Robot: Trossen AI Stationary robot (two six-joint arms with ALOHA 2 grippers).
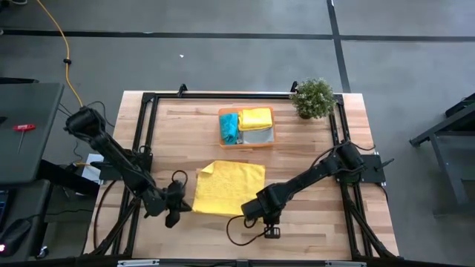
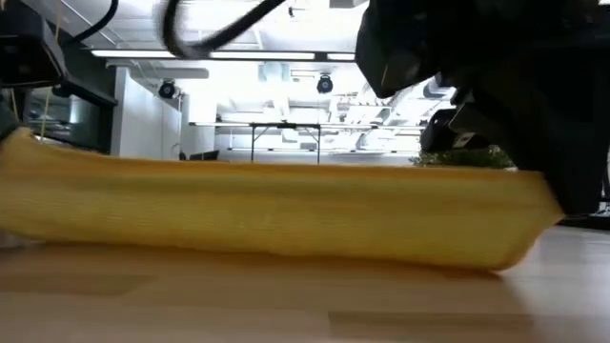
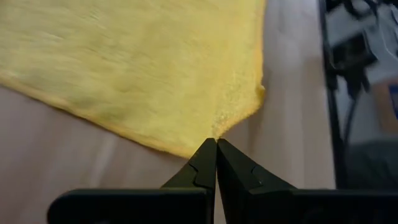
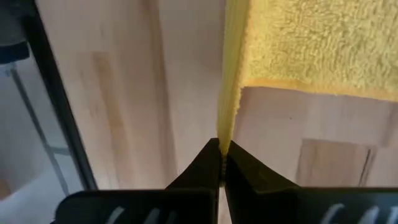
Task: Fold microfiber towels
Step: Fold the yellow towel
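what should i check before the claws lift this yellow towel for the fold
1. Left claw shut on the near left corner of the yellow towel: ok, towel edge meets the fingertips.
2. Right claw shut on the near right corner: ok, a thin yellow edge runs into the closed fingers.
3. Towel spread flat on the table: not ok, the far left corner is curled over.
4. Space beyond the towel: ok, the orange tray sits apart from its far edge.
5. Folded towels in the tray, a yellow one and a teal-blue one: ok, untouched.
6. Potted plant clear of both arms: ok.
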